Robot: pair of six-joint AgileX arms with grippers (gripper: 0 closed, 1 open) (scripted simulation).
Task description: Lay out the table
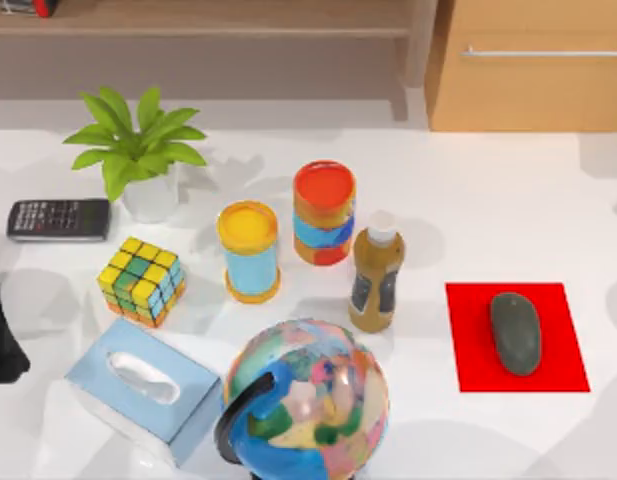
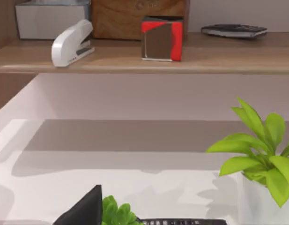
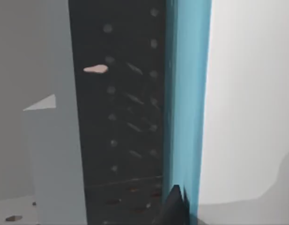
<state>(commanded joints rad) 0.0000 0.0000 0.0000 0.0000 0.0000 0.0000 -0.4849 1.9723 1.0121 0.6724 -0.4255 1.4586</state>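
My left hand sits at the white bench's left edge, just beside the remote control; whether its grip is spread, I cannot tell.

Behind the worktop a long light-wood shelf runs along the back, with a pale grey wall below it. To the top view's right of the shelf stands a light-wood drawer cabinet with a slim silver handle bar across its front. In the left wrist view the shelf carries a white stapler, a red and mirrored cube and a brown wooden box. Soft grey shadows fall across the surface.
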